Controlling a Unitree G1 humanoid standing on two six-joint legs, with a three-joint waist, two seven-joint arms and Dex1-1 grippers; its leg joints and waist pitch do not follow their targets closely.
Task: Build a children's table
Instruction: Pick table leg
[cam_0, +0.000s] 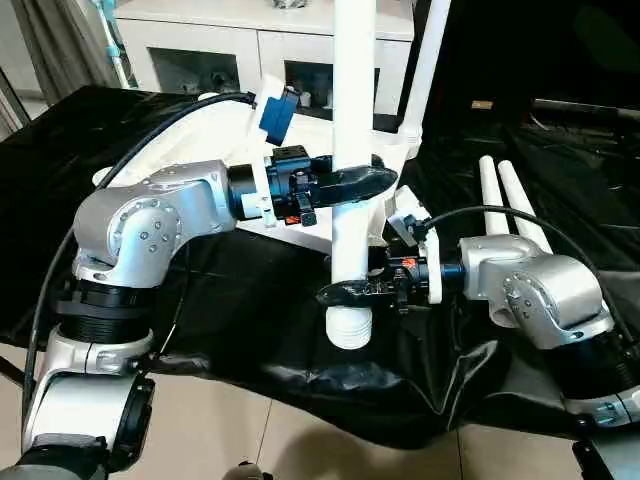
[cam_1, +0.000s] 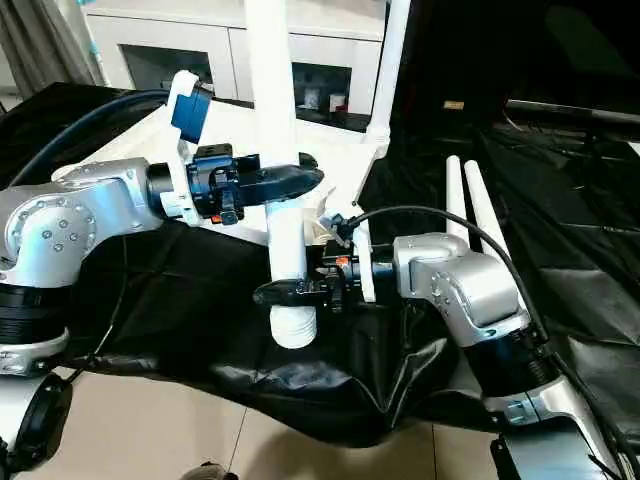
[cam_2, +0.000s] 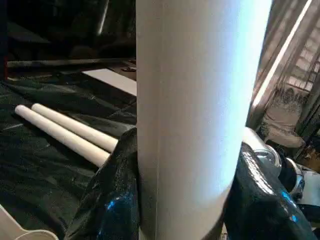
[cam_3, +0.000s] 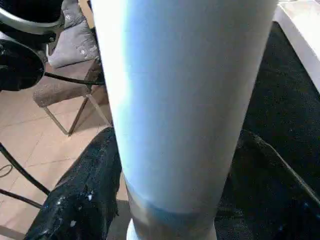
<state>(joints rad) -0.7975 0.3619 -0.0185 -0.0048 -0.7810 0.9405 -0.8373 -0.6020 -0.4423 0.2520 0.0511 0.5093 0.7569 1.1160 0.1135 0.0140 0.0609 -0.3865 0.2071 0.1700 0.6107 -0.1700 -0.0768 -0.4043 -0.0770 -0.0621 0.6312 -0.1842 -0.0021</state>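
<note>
One white leg (cam_0: 352, 90) of the children's table stands upright in front of me, its ribbed end (cam_0: 348, 328) pointing down over the black cloth. My left gripper (cam_0: 365, 182) is shut on the leg (cam_2: 200, 100) higher up. Lower down, my right gripper (cam_0: 345, 291) is shut on the same leg (cam_3: 185, 100), just above the ribbed end. The white tabletop (cam_0: 215, 135) lies on the cloth behind my left arm. Another leg (cam_0: 425, 60) rises from its far right corner. Two loose legs (cam_0: 505, 195) lie side by side to the right.
Black cloth (cam_0: 400, 390) covers the work surface and hangs over its near edge, with beige floor tiles (cam_0: 300, 440) below. A white cabinet with glass doors (cam_0: 200, 55) stands behind the tabletop. A chair (cam_3: 65, 90) is on the floor nearby.
</note>
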